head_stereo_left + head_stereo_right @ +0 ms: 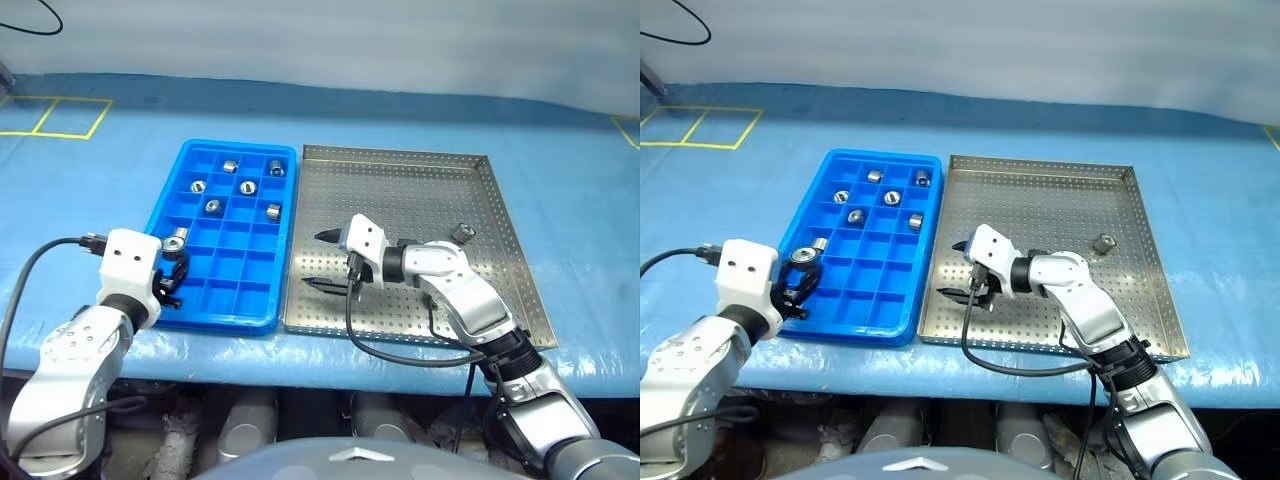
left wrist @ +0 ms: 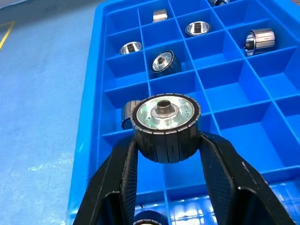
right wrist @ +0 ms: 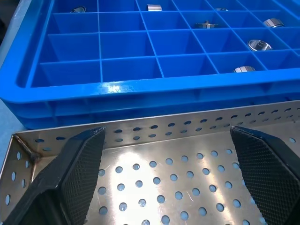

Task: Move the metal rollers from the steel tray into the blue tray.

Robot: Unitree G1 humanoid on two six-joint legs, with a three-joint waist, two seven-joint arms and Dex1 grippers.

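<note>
Silver-grey rounded metal arm shells, white boxy wrist blocks, black joint collars. Left tool [image 1: 172, 272] and right tool [image 1: 324, 261]: black tapered fingers, textured inner pads. Black cables loop from each wrist.

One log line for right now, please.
left gripper: holds roller over blue tray | right gripper: open, empty | steel tray: one roller

Left gripper [image 1: 172, 272] apparently holds a roller [image 1: 178, 240] over blue tray [image 1: 262, 295].

One shiny metal roller [image 1: 462, 233] lies in the steel tray [image 1: 520, 290]; several lie in the blue tray [image 1: 168, 190] compartments.
</note>
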